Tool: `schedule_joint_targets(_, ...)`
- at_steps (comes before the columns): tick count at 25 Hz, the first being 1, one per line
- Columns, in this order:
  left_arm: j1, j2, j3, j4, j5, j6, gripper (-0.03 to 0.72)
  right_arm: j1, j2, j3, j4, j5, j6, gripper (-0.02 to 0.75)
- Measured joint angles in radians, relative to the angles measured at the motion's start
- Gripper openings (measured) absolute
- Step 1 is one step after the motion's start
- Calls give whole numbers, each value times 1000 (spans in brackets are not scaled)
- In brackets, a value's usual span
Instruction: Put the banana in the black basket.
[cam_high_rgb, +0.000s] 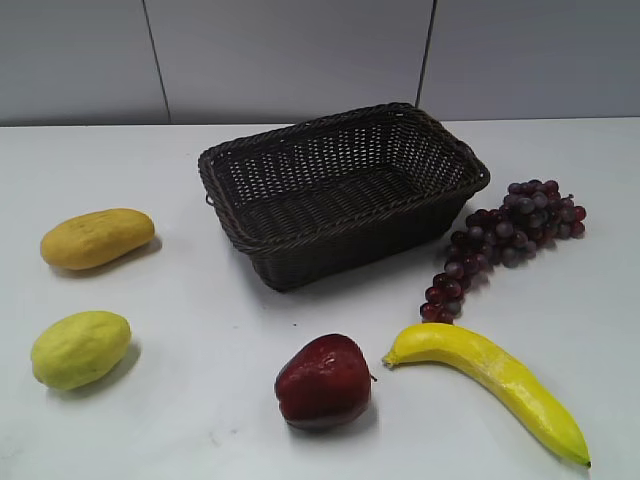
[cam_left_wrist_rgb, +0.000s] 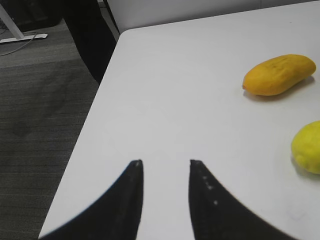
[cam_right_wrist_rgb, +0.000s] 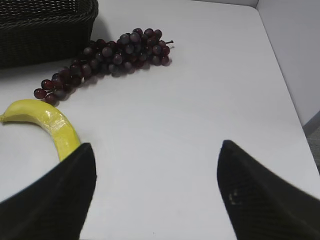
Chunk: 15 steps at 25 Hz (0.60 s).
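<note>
The bright yellow banana (cam_high_rgb: 495, 385) lies on the white table at the front right, in front of the grapes. It also shows in the right wrist view (cam_right_wrist_rgb: 47, 125), its near end hidden behind the left finger. The black basket (cam_high_rgb: 340, 190) stands empty at the table's middle back; its corner shows in the right wrist view (cam_right_wrist_rgb: 45, 27). My right gripper (cam_right_wrist_rgb: 157, 150) is wide open and empty above bare table, just right of the banana. My left gripper (cam_left_wrist_rgb: 166, 167) is open and empty near the table's left edge. Neither gripper shows in the exterior view.
A bunch of purple grapes (cam_high_rgb: 505, 240) lies right of the basket. A red apple (cam_high_rgb: 323, 383) sits front centre. An orange-yellow oval fruit (cam_high_rgb: 97, 238) and a yellow-green oval fruit (cam_high_rgb: 80, 348) lie at the left. The table's left edge (cam_left_wrist_rgb: 82, 145) drops to grey floor.
</note>
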Motion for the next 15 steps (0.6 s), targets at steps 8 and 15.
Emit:
schedule_joint_targets(8,0,0,0,0,0,0,231,0,0,0,1,0,0,573)
schedule_joint_targets(15,0,0,0,0,0,0,231,0,32,0,8,-1,0,573)
